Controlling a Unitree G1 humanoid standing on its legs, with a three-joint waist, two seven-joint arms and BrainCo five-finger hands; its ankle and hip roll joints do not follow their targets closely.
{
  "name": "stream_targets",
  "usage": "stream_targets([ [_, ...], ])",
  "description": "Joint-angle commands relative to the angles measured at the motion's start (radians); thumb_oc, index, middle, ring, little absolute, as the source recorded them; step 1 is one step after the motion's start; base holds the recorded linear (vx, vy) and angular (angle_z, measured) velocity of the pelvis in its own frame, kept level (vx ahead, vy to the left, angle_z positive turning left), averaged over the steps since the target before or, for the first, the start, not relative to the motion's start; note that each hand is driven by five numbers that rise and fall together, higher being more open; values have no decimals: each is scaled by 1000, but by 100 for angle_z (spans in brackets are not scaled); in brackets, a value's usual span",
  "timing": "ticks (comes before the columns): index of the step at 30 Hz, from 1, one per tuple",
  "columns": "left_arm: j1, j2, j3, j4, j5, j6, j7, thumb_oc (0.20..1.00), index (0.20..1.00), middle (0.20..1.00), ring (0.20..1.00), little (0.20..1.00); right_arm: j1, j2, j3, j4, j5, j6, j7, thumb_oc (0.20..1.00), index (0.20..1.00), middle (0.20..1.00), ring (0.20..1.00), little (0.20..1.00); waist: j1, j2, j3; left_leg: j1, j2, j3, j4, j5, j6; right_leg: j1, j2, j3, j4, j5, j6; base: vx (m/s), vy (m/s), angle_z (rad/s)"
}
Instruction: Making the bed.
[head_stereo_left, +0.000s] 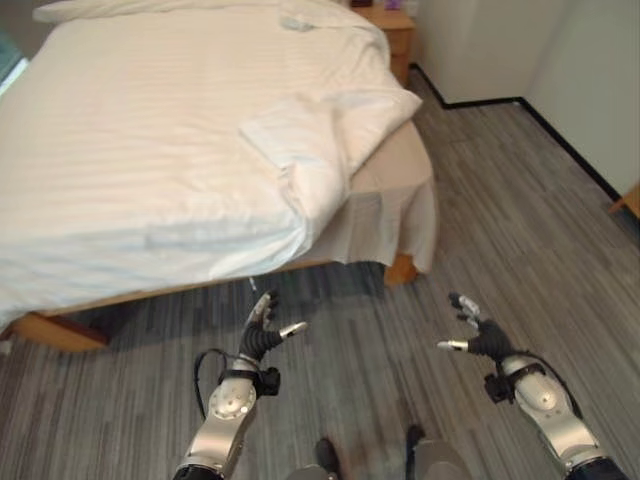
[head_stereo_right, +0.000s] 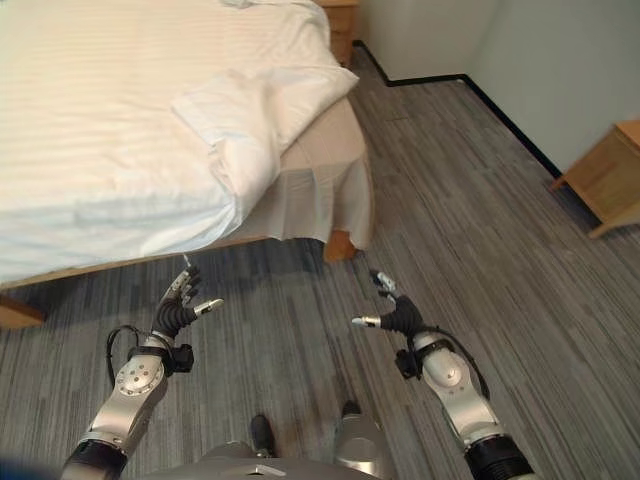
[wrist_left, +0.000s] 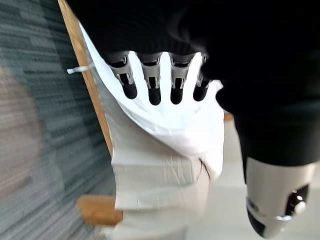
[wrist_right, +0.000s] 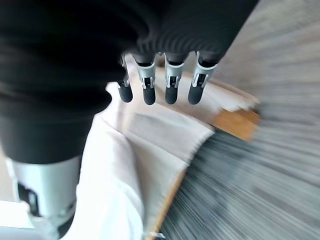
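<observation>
Left hand: the left hand (head_stereo_left: 262, 335) hovers over the grey floor, fingers relaxed, holding nothing.
Duvet: the white striped fabric duvet (head_stereo_left: 150, 150) covers the wooden-framed bed (head_stereo_left: 60, 330), long axis running away from the robot, near right corner (head_stereo_left: 320, 130) folded back.
Handling: likely soft, light, floppy; best gripped at that folded corner.
Right hand: the right hand (head_stereo_left: 478, 335) is released, empty.
</observation>
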Motion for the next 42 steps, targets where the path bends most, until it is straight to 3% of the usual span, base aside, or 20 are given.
stream_targets([
  [1, -42, -3, -2, 14, 6, -48, 6, 1000, 1000, 1000, 1000, 1000, -36, -8, -6, 38, 4, -17, -12, 1000, 1000, 1000, 1000, 1000, 20, -8, -63, 99, 85, 38, 5, 16, -126, 53, 5, -24, -15, 129, 53, 54, -42, 14],
  [5, -15, -38, -13, 36, 18, -22, 3, 1000, 1000, 1000, 1000, 1000, -22, -46, -23, 47, -44, 4, -18, 1000, 1000, 1000, 1000, 1000, 17, -4, -75, 142, 61, 41, 5, -9, -112, 77, 17, -1, -16, 110, 53, 99, -8, -31],
  [8, -35, -34, -30, 35, 24, 0, 4, 1000, 1000, 1000, 1000, 1000, -17, -54, -24, 50, -108, 24, -32, 1000, 1000, 1000, 1000, 1000, 5, 2, -49, 136, 64, 30, 5, -14, -96, -9, 39, 15, 169, 63, 54, 18, 51, -22],
  [10, -34, -28, -37, 27, 32, 9, 9, 1000, 1000, 1000, 1000, 1000, -13, -54, -20, 50, -152, 34, -43, 1000, 1000, 1000, 1000, 1000, -6, 10, -14, 150, 59, 33, 5, -32, -83, -119, 43, 24, 366, 142, 108, 5, 47, -11],
  [12, -35, -31, -39, 35, 26, 23, 11, 1000, 1000, 1000, 1000, 1000, -7, -52, -27, 45, -158, 43, -49, 1000, 1000, 1000, 1000, 1000, -13, 28, 3, 160, 66, 51, 5, -45, -84, -193, 19, -13, 450, 191, 108, 159, 41, -38],
  [14, -26, -16, -30, 35, 63, 24, 7, 1000, 1000, 1000, 1000, 1000, 18, -43, -48, 45, -158, 45, -48, 1000, 1000, 1000, 1000, 1000, -22, 21, -11, 180, 59, 74, 5, -73, -100, -226, -47, -105, 325, 166, 108, 407, -39, -41],
  [16, -16, -13, -28, 31, 63, 23, -1, 1000, 1000, 1000, 1000, 1000, 33, -43, -50, 38, -158, 47, -43, 1000, 1000, 1000, 1000, 1000, -38, 24, -17, 181, 67, 62, 5, -80, -109, -209, -46, -136, 254, 162, 108, 312, -97, -15],
  [17, -15, -10, -31, 40, 64, 24, -8, 1000, 1000, 1000, 1000, 1000, 49, -40, -50, 26, -161, 41, -41, 1000, 1000, 1000, 1000, 1000, -53, 23, -18, 198, 79, 59, 5, -91, -126, -195, -32, -159, 105, 157, 98, 278, -132, 6],
  [21, -65, -1, -32, 69, 92, 7, 11, 1000, 1000, 1000, 1000, 1000, 81, -48, -29, 45, -203, 37, -43, 1000, 1000, 1000, 1000, 1000, -85, 11, -33, 258, 106, 38, 5, -131, -176, -250, -28, -91, -27, 156, 105, 500, -302, 50],
  [22, -69, -5, -35, 80, 98, 6, 15, 1000, 1000, 1000, 1000, 1000, 78, -49, -26, 57, -195, 41, -43, 1000, 1000, 1000, 1000, 1000, -80, 19, -39, 288, 115, 30, 5, -109, -186, -230, -15, -94, -27, 159, 99, 457, -278, 42],
  [24, -77, -22, -47, 83, 93, -7, 31, 1000, 1000, 1000, 1000, 1000, 77, -65, -17, 75, -166, 33, -37, 1000, 1000, 1000, 1000, 1000, -87, 37, -33, 292, 150, 1, 118, 38, -222, -173, 18, -110, -27, 177, 65, 377, -330, 11],
  [25, -75, -30, -55, 80, 93, -5, 34, 1000, 1000, 1000, 1000, 1000, 77, -74, -11, 94, -137, 29, -33, 1000, 1000, 1000, 1000, 1000, -88, 42, -23, 202, 186, -43, 318, 171, -241, -127, 45, -102, -27, 163, 25, 310, -416, -2],
  [27, -99, -41, -71, 76, 70, -1, 44, 1000, 1000, 1000, 1000, 1000, 66, -109, 0, 95, -124, 32, -46, 1000, 1000, 1000, 1000, 1000, -53, -1, 26, -15, 168, -99, 686, 292, -254, -46, 25, -121, -27, 123, -33, 239, -469, 33],
  [30, -134, -27, -76, 61, 70, -4, 67, 1000, 1000, 1000, 1000, 1000, 60, -150, -3, 36, -113, 33, -46, 1000, 1000, 1000, 1000, 1000, -18, -60, 72, -170, 178, 3, 835, 195, -261, 16, 6, -100, -27, 94, -57, 276, -321, 4],
  [33, -125, -31, -56, 57, 77, 2, 89, 1000, 1000, 1000, 1000, 1000, 54, -165, -7, 11, -140, 40, -49, 1000, 1000, 1000, 1000, 1000, -9, -56, 58, -214, 172, 83, 705, 160, -264, 20, 6, -82, -27, 80, -41, 344, 6, -29],
  [34, -101, -27, -22, 46, 94, 7, 101, 1000, 1000, 1000, 1000, 1000, 53, -167, -24, -21, -140, 37, -44, 1000, 1000, 1000, 1000, 1000, -17, -30, 35, -173, 220, 191, 430, 219, -271, 39, 22, -76, -27, 53, -19, 400, 137, -46],
  [35, -90, -28, -14, 39, 95, 5, 99, 1000, 1000, 1000, 1000, 1000, 52, -167, -24, -15, -143, 38, -41, 1000, 1000, 1000, 1000, 1000, -17, -23, 25, -150, 227, 204, 387, 220, -263, 49, 25, -75, -27, 44, -17, 767, 352, -37],
  [36, -62, -42, 8, 46, 97, 11, 107, 1000, 1000, 1000, 1000, 1000, 59, -165, -22, -14, -158, 32, -43, 1000, 1000, 1000, 1000, 1000, -37, 6, 4, -60, 233, 313, 77, 247, -248, 93, 28, -84, -27, 7, 12, 769, 389, -52],
  [39, -41, -66, 11, 62, 80, 24, 99, 1000, 1000, 1000, 1000, 1000, 67, -149, -26, 18, -175, 45, -48, 1000, 1000, 1000, 1000, 1000, -66, 21, -37, -15, 262, 351, 9, 251, -255, 177, 15, -110, -27, -46, 28, 583, 296, -3],
  [42, -30, -62, 7, 57, 73, 34, 90, 1000, 1000, 1000, 1000, 1000, 67, -116, -9, 35, -186, 54, -45, 1000, 1000, 1000, 1000, 1000, -64, -4, -63, 10, 219, 335, 5, 188, -218, 217, -13, -119, 40, -4, 45, 350, 206, 16],
])
